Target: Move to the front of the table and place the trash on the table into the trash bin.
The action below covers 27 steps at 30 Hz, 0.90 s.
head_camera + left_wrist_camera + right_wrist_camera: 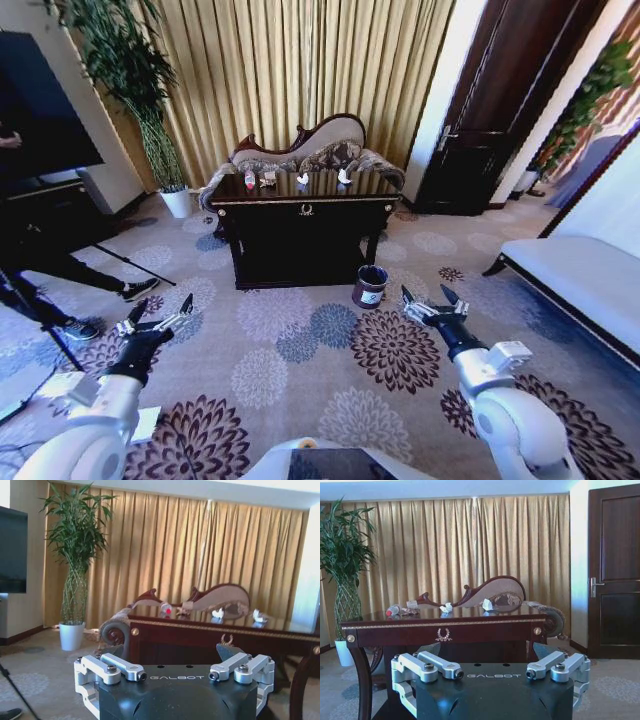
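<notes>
— Carpet everywhere; where's the trash?
— On the table [300, 205]: bottle [249, 180], wrapper [268, 179], tissues [303, 179]. The bin [370, 286] stands beside it.
— Grippers?
— Left gripper [158, 318] and right gripper [432, 301] hover above the floor, spread open, holding nothing.

Both arms extended forward and low, elbows bent, white forearms ending in black wrists. Left gripper [160, 317] held out on the left, fingers spread apart. Right gripper [431, 300] held out on the right, fingers likewise splayed, empty.
</notes>
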Available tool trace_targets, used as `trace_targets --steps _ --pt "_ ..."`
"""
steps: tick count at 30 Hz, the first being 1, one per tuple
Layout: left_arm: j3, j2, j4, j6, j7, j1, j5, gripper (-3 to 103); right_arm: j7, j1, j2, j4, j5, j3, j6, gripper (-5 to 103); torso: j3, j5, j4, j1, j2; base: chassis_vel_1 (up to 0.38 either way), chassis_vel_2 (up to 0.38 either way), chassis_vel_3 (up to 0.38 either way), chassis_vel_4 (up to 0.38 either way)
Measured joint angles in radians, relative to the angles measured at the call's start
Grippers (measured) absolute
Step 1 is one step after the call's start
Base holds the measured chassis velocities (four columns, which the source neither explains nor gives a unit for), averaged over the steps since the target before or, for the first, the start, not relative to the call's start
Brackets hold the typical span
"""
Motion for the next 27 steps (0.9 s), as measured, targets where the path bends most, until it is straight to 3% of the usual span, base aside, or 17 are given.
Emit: trace_targets --steps 2,8,14,27 --pt "-0.002 0.001 0.0 0.009 -0.008 -0.001 0.055 100 0.0 0.003 0.001 -0.009 -0.001 -0.001 0.0 100 0.0 0.0 0.0001 0.0 0.0 0.0 0.0 0.0 0.0" --pt "-0.004 0.004 0.0 0.012 -0.009 -0.004 0.096 100 0.0 0.01 0.0 -0.015 -0.001 0.001 0.0 100 0.0 0.0 0.0001 0.0 0.0 0.0 0.0 0.0 0.0" --pt "-0.002 0.013 0.0 -0.035 0.025 -0.018 0.129 100 0.0 0.018 0.004 -0.028 -0.005 0.001 0.006 100 0.0 0.0 0.0 0.0 0.0 0.0 0.0 0.0 0.0" --pt "0.0 0.007 0.0 -0.037 0.028 -0.014 0.125 100 -0.001 0.015 0.01 -0.039 -0.011 -0.002 0.024 100 0.0 0.0 0.0 0.0 0.0 0.0 0.0 0.0 0.0"
